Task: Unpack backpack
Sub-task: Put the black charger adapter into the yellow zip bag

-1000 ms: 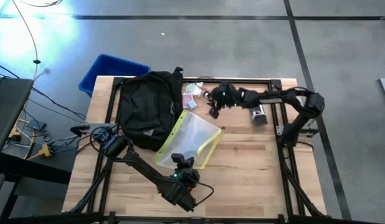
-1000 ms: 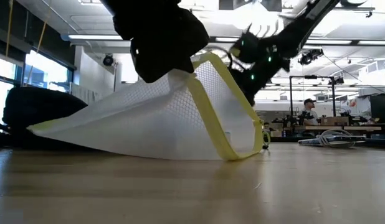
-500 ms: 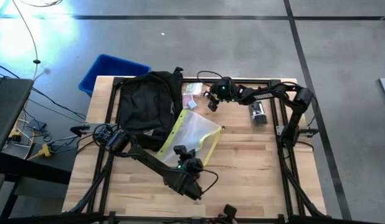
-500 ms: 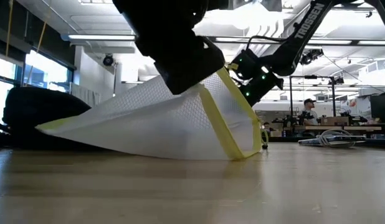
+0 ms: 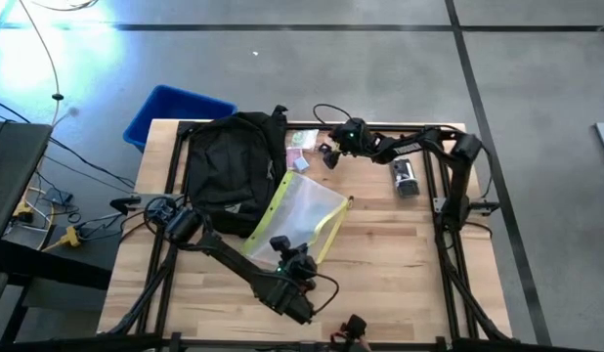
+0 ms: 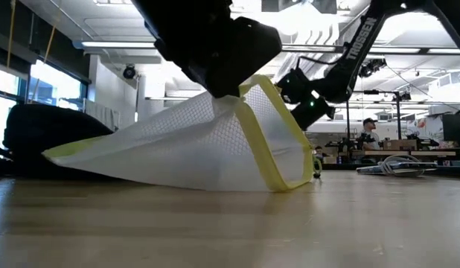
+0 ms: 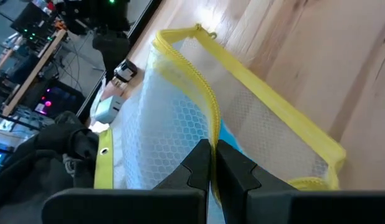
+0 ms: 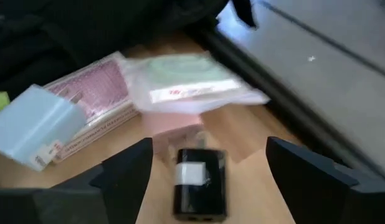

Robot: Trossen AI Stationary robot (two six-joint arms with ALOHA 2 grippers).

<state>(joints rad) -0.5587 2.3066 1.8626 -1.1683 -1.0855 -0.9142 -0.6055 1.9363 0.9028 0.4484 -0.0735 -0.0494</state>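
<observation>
Backpack first: the large black soft fabric backpack lies on the left half of the pale wooden table, its top loop toward the far edge. In the low view it shows as a dark mound at the left. Just off the table's far left corner, on the floor, sits a blue plastic bin.

Against the backpack's right side rests a clear mesh pouch with a yellow zip edge, partly lifted off the wood. The left gripper is at its near edge, and the left wrist view shows the two dark fingers pressed together on the yellow zip strip, so the pouch is pinched and held up. In the low view the pouch rises like a tent from the table toward that gripper.

Farther right, near the far edge, a small heap of flat packets lies just beside the backpack's top. The right gripper hovers over that spot with its fingers spread wide apart and nothing between them. Its wrist view shows a pale blue box, a pink printed packet, a white and green wrapped packet and a small black block with a white label lying on the wood between the spread fingers.

Right of these, a small black and silver device lies near the right arm.
</observation>
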